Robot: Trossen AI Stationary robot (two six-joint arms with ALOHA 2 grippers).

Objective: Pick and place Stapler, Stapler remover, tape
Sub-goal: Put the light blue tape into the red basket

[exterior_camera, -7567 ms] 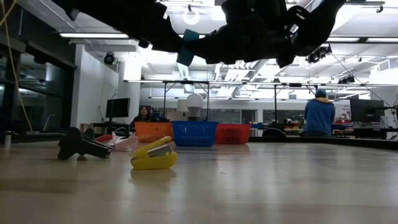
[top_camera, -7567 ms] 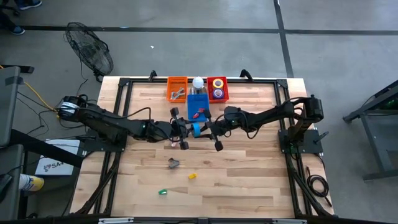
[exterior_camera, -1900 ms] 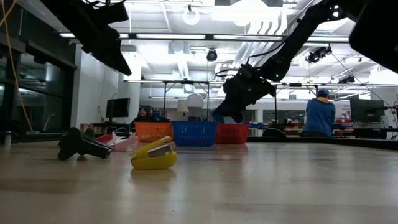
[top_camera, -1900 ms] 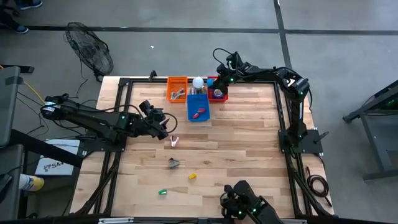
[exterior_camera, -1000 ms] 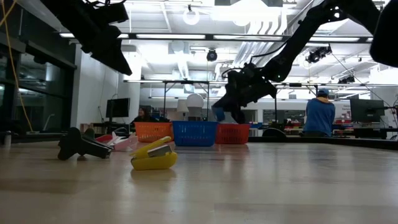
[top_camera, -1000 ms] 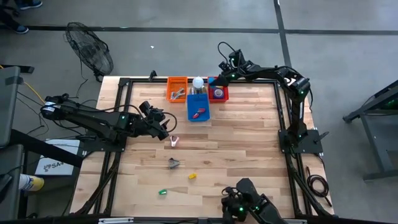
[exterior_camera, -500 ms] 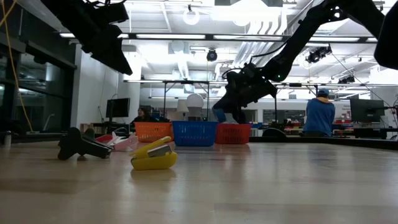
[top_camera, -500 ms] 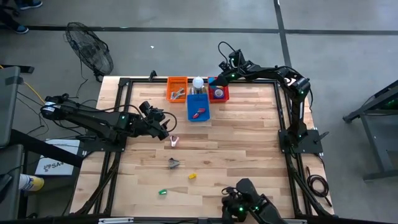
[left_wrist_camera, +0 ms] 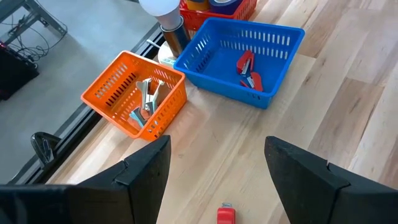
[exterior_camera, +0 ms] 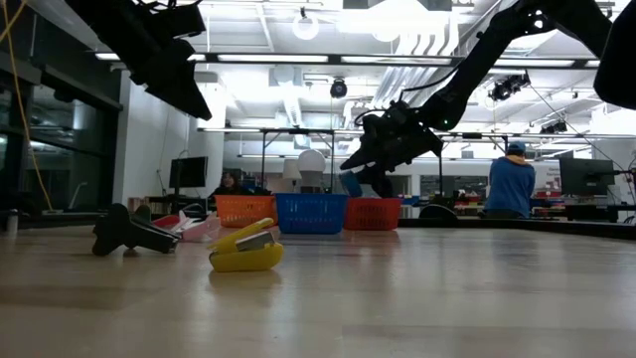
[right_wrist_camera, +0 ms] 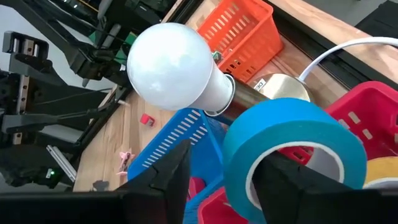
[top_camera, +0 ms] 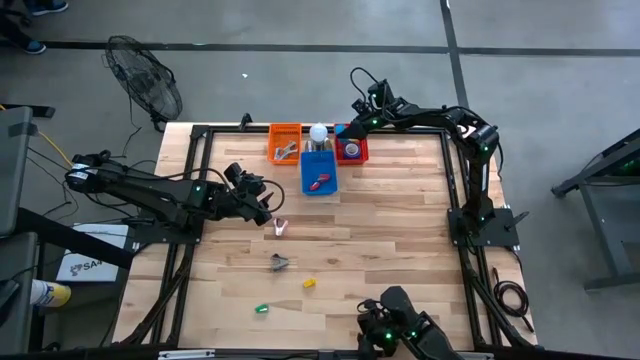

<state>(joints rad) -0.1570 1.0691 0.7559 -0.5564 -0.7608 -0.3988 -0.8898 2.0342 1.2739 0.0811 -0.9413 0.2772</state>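
My right gripper [top_camera: 345,131] hovers over the red basket [top_camera: 358,152] at the table's far edge. Its fingers stand apart, with a blue tape roll [right_wrist_camera: 292,140] at them. A yellow roll [right_wrist_camera: 380,175] lies in that basket. My left gripper [top_camera: 262,205] waits open above the table's left half, holding nothing. A yellow stapler [exterior_camera: 245,249], a black stapler remover [exterior_camera: 129,234] and a pink one [top_camera: 280,228] lie on the wood. The blue basket [left_wrist_camera: 273,37] holds red pieces [left_wrist_camera: 249,68]. My right gripper has the blue roll's near wall [right_wrist_camera: 239,165] in the gap between its fingers, one finger [right_wrist_camera: 292,186] in front of the ring's hole and the other [right_wrist_camera: 171,171] outside it, clear of the wall. I cannot tell whether the inner finger touches the roll.
An orange basket [top_camera: 285,143] with metal pieces stands left of the blue one. A white light bulb [top_camera: 318,132] on a brass base stands between the baskets. A small green thing [top_camera: 261,309] lies near the front. A dark device [top_camera: 400,328] sits at the near edge.
My right gripper has opened over the red basket without moving off. The blue roll stays at its fingers.
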